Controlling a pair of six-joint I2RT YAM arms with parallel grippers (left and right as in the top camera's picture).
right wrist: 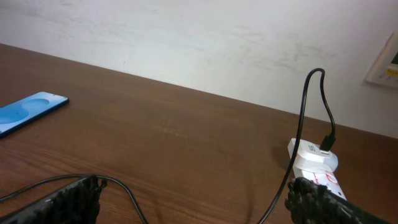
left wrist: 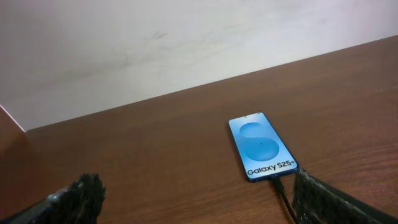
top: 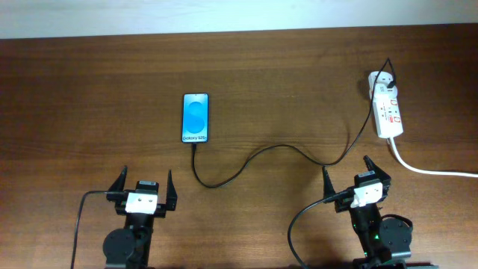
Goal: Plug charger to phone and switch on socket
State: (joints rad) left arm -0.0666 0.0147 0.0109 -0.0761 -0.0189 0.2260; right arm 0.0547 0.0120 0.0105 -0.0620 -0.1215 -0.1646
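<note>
The phone [top: 195,117] lies flat at the table's centre left, blue screen up with "Galaxy S25+" text. It also shows in the left wrist view [left wrist: 261,146] and at the left edge of the right wrist view [right wrist: 28,111]. The thin black charger cable [top: 261,155] runs from the phone's near end, where its tip sits in the phone [left wrist: 278,182], across to the white socket strip [top: 388,109] at the far right. Its plug sits in the strip [right wrist: 325,142]. My left gripper [top: 144,185] is open and empty near the front edge. My right gripper [top: 349,178] is open and empty below the strip.
The strip's thick white cord [top: 433,170] runs off to the right edge. A pale wall [left wrist: 155,43] stands behind the table's far edge. The robots' own black cables [top: 82,217] trail at the front.
</note>
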